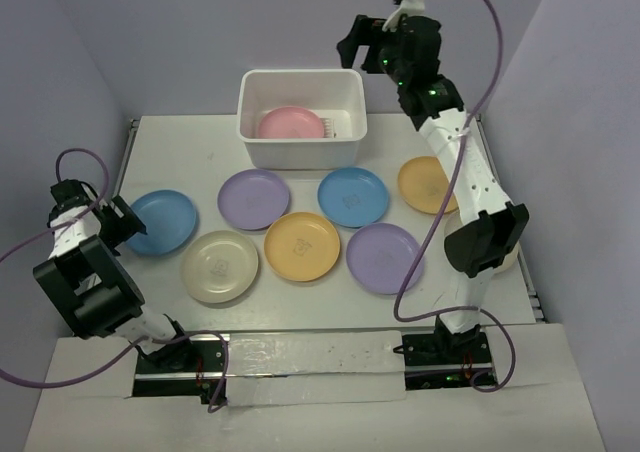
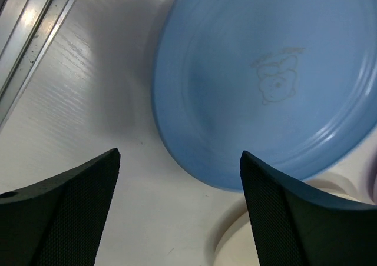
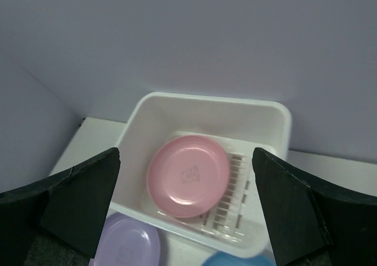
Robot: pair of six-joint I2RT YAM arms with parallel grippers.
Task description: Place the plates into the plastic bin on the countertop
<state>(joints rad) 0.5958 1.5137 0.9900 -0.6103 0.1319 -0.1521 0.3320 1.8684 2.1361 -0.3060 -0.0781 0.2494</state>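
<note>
We see pink plate in bin, right gripper wide and empty above it. Left gripper is wide at the edge of the blue plate, front-left of bin. Next we'd pinch its rim.

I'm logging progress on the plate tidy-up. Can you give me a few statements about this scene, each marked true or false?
A pink plate lies in the plastic bin. True.
The right end effector grips a plate. False: it is open and empty, above the bin.
The left end effector is open at the edge of a blue plate. True.
A purple plate is in the bin too. False: only the pink plate shows inside.
</note>
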